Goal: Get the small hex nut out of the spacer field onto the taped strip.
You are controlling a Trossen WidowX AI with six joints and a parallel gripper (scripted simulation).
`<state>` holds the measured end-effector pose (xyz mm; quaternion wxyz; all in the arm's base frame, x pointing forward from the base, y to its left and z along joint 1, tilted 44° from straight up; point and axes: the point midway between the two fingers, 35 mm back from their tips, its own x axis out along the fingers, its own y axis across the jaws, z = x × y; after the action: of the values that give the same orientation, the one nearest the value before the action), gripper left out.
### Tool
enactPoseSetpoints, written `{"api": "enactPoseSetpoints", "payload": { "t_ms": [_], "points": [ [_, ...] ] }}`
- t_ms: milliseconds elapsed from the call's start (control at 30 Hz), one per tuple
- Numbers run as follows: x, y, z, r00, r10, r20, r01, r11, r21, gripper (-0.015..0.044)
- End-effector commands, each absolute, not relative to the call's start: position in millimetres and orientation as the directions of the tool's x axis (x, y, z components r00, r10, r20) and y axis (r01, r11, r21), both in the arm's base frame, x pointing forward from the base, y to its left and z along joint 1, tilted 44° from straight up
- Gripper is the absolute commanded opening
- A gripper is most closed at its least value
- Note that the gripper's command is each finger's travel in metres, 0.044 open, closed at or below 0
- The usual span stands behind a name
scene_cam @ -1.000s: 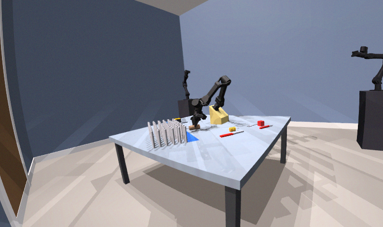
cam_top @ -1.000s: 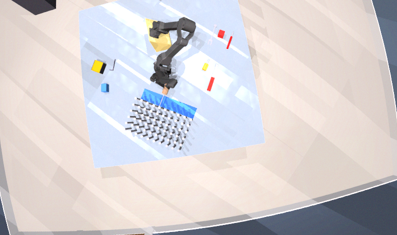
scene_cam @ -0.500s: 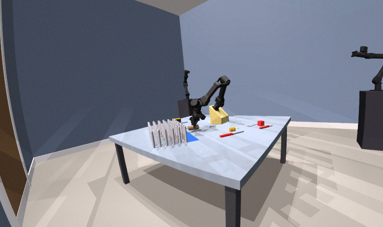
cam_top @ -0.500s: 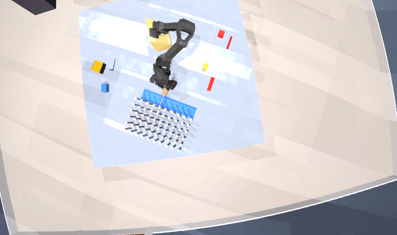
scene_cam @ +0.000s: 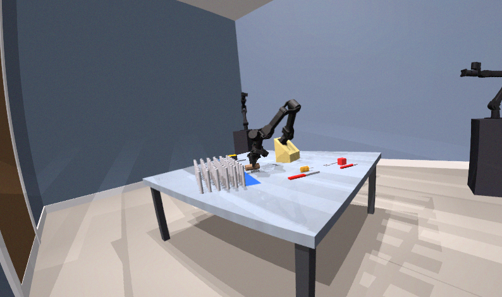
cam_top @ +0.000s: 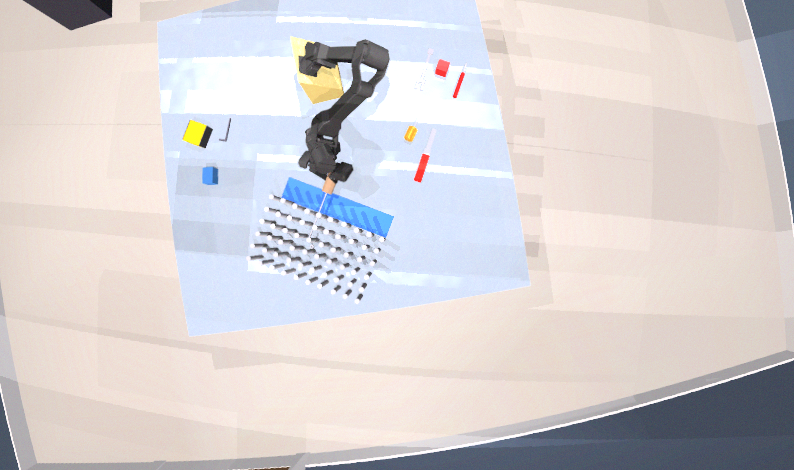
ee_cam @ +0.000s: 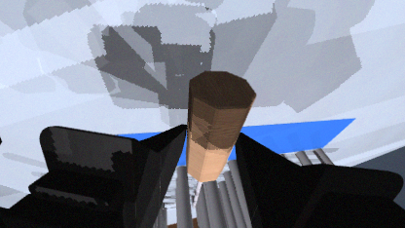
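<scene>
My gripper [cam_top: 329,177] [scene_cam: 252,164] [ee_cam: 210,133] is shut on the wooden handle [cam_top: 328,186] [scene_cam: 249,167] [ee_cam: 219,119] of a thin-shafted tool, low near the blue taped strip [cam_top: 382,224] [scene_cam: 251,179] [ee_cam: 302,133]. The thin pale shaft [cam_top: 323,203] crosses above the strip and runs in among the standing metal spacers [cam_top: 357,301] [scene_cam: 217,179] [ee_cam: 183,195]. Its far end lies several rows deep. The spacers look upright. Whether the shaft touches any is unclear. The hex nut cannot be made out; in the wrist view the handle, fingers and spacers hide most of the field.
A red-handled tool [cam_top: 421,167] [scene_cam: 296,177], an orange piece [cam_top: 410,133] [scene_cam: 304,169], a red cube [cam_top: 442,68] [scene_cam: 341,161] and a smaller red tool [cam_top: 459,85] lie on one side. A hex key [cam_top: 227,129], a yellow-black block [cam_top: 197,133] and a blue cube [cam_top: 209,175] lie opposite.
</scene>
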<state>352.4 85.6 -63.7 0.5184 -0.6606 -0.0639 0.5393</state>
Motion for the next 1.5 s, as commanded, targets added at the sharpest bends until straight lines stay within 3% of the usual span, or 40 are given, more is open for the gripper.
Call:
{"api": "enactPoseSetpoints", "payload": {
  "t_ms": [0, 1467],
  "points": [
    [356, 85, -62, 0.417, 0.644, -0.642, -0.466, -0.455, -0.759, 0.0],
    [376, 83, -64, 0.419, 0.643, -0.642, -0.466, -0.455, -0.759, 0.0]
  ]
}}
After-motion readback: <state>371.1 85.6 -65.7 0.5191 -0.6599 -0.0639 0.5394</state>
